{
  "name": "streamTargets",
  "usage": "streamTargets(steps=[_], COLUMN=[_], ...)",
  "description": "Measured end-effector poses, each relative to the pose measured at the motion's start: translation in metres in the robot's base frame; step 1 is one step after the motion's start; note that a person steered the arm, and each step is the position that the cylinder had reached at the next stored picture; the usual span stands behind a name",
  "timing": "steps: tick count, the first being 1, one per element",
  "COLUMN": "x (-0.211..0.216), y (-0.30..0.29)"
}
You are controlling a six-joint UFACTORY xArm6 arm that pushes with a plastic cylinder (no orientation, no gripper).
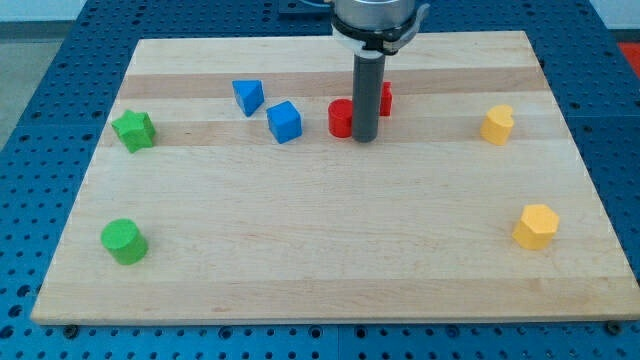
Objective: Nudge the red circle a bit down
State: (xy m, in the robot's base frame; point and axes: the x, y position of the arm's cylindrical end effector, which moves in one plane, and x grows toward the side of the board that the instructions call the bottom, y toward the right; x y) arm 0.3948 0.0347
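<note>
Your arm is carrying no pincer, only my tip [365, 138] sitting just right of the red circle [341, 119], so pushing now is risking sliding it sideways.

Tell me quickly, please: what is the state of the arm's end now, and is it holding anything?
No gripper: my tip holds nothing; it stands just right of the red circle, with another red block partly hidden behind the rod.
</note>
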Motion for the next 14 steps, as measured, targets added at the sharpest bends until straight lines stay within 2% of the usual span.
streamTargets(steps=[4, 5, 6, 7, 9, 10, 11, 12, 13, 14], x=[0.002, 0.033, 0.043, -0.004, -0.147, -0.187, -0.196, -0.176, -0.128, -0.112], y=[-0.006, 0.032, 0.093, 0.118, 0.102, 0.064, 0.014, -0.015, -0.038, -0.04])
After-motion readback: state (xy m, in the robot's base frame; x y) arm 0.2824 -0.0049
